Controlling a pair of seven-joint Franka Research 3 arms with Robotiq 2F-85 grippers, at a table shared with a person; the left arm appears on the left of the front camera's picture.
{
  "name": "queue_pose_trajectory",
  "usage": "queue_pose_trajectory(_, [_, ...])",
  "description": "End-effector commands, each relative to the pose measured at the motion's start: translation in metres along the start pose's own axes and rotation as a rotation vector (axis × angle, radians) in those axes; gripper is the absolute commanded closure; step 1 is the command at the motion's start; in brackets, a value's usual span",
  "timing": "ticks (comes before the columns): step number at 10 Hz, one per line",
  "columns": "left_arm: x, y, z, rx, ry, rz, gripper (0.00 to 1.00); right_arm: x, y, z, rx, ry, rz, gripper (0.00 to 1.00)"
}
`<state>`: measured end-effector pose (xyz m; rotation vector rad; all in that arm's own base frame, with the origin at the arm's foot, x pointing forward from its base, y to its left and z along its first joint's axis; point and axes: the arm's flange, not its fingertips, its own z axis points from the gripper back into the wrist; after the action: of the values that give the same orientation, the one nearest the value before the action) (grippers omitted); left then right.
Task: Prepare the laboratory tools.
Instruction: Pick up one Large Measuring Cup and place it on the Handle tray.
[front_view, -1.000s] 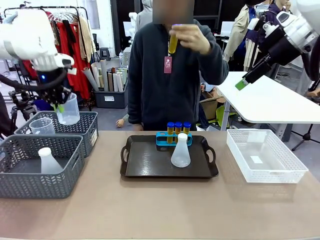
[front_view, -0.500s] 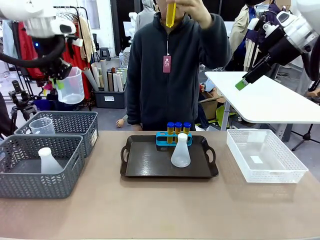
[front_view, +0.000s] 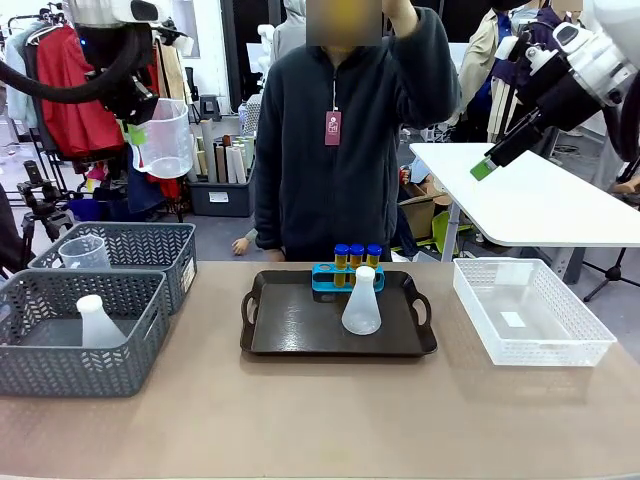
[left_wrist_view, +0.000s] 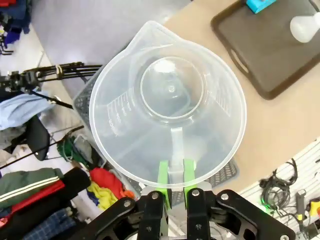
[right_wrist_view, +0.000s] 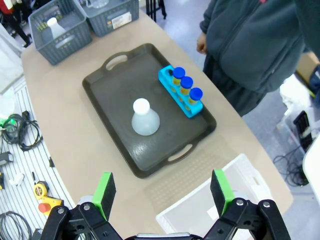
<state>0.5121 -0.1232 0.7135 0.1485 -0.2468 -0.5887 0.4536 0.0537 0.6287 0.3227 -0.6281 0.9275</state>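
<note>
Transfer step: left gripper (left_wrist_view: 176, 172), upper left, pinches the measuring beaker (front_view: 165, 140) by its handle; next likely calls for lowering it upright onto the centre tray (front_view: 300, 330). Right gripper (right_wrist_view: 162, 192) gapes wide, empty.

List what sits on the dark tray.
A blue rack of three blue-capped tubes and a white conical flask. From the front, the flask covers part of the rack.

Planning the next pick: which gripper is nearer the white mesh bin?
Right. The right gripper hangs open above the bin; the left gripper holds a beaker over the grey baskets.
</note>
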Motion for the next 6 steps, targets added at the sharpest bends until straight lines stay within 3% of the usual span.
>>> queue_pose_trajectory(1, [-0.001, -0.003, -0.002, -0.006, 0.015, -0.001, 1.00, 0.000, 0.000, 0.001, 0.012, -0.015, 0.002, 0.00])
queue_pose_trajectory(5, [0.001, -0.003, -0.004, -0.006, 0.011, -0.004, 1.00, 0.000, 0.000, 0.001, 0.012, -0.015, 0.002, 0.00])
queue_pose_trajectory(6, [0.010, -0.010, -0.014, -0.027, 0.010, -0.074, 1.00, 0.000, 0.000, 0.001, 0.012, -0.015, 0.002, 0.00])
